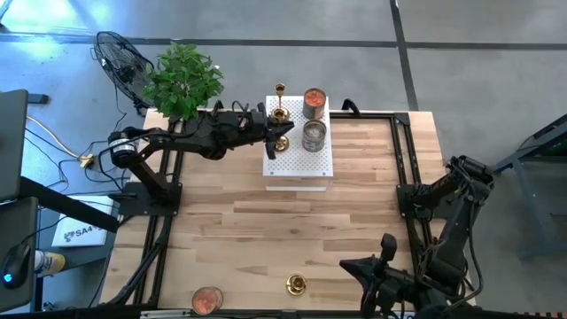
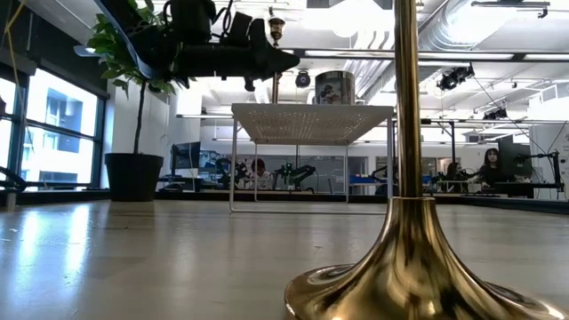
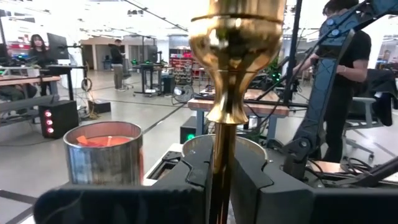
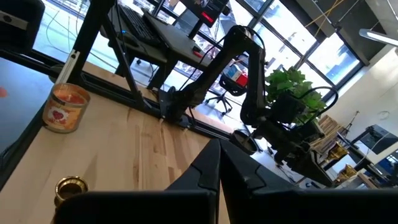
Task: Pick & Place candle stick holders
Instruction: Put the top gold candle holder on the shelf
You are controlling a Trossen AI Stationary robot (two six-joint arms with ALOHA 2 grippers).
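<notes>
One slim, shiny gold-brass candlestick holder (image 3: 227, 112), likely slippery and stiff, sat pinched at its stem by the left gripper (image 3: 222, 180), upper centre; right gripper (image 4: 219, 174) closed, empty.

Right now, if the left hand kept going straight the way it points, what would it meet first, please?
The left hand, shut on a candle stick holder, points across the white perforated block; probably the nearer metal tin, though depth is unclear.
</notes>
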